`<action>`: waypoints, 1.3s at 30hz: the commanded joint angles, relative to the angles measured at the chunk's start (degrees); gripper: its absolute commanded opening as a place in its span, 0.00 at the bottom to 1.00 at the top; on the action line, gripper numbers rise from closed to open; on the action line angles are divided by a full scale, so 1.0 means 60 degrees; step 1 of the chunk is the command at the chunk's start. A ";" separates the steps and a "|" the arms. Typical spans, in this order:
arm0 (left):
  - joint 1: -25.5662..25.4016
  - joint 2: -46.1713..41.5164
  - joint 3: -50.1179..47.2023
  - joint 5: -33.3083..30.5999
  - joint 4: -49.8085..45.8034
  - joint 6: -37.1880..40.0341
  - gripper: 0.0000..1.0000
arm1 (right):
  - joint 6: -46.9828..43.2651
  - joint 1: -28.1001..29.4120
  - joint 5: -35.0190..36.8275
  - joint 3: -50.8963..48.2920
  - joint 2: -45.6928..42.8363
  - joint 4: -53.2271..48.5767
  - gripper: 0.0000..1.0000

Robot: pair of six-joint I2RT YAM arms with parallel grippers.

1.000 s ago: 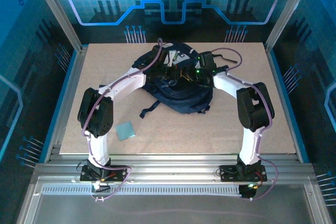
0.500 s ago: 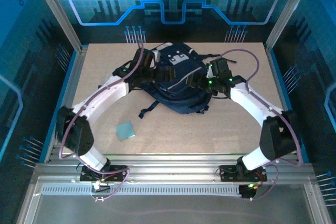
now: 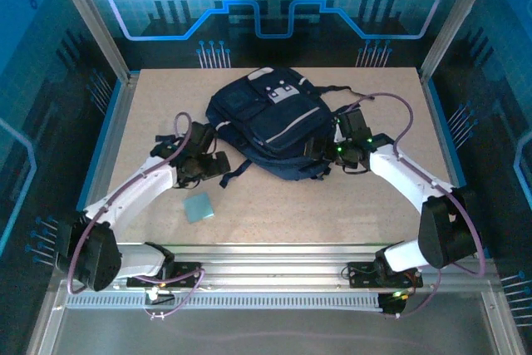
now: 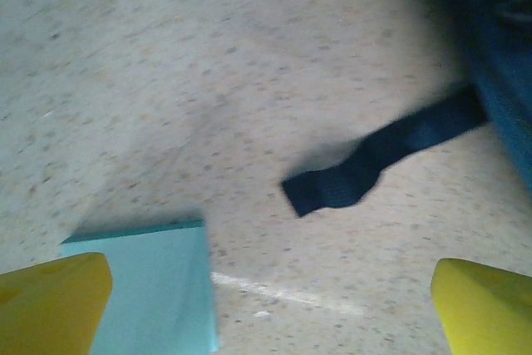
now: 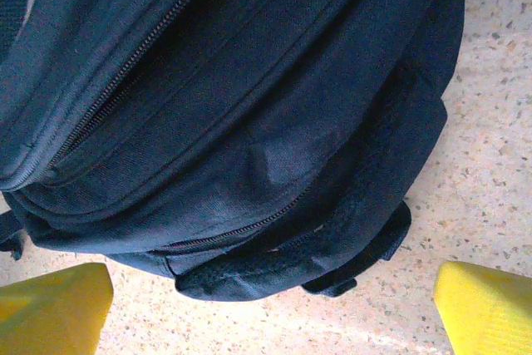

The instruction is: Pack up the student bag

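The student bag (image 3: 270,118), a dark navy backpack with a white-grey patch, lies closed in the middle of the table; its zipped side (image 5: 233,106) and padded top handle (image 5: 291,268) show close up. My left gripper (image 3: 214,170) hovers open at the bag's near left, its yellow fingertips (image 4: 50,305) wide apart over bare table. A loose black strap (image 4: 374,160) lies just ahead of it. My right gripper (image 3: 318,155) stands open at the bag's near right, with its fingertips (image 5: 486,309) on either side of the handle and touching nothing.
A flat light-teal square (image 3: 199,206) lies on the table near the left gripper, with its corner (image 4: 141,288) beside the left finger. Metal frame posts and rails (image 3: 91,31) ring the table. Bare tabletop (image 3: 332,214) stretches in front of the bag.
Both arms have drawn back from over the bag toward the near side, and both grippers have opened. The bag now lies uncovered and flat.
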 commanded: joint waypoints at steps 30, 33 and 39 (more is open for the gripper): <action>0.0929 0.0564 -0.3232 0.1160 0.1785 -0.1031 0.75 | 0.0521 -0.0175 0.0819 -0.0460 -0.1192 -0.0011 1.00; 0.0929 0.0347 -0.3291 0.1053 0.1849 -0.1073 0.62 | 0.0537 -0.0176 0.0830 -0.0391 -0.1207 -0.0004 1.00; 0.0929 -0.0140 -0.2986 0.1023 0.1881 -0.1448 0.57 | 0.0185 -0.0075 -0.0131 -0.0207 -0.1174 0.0238 1.00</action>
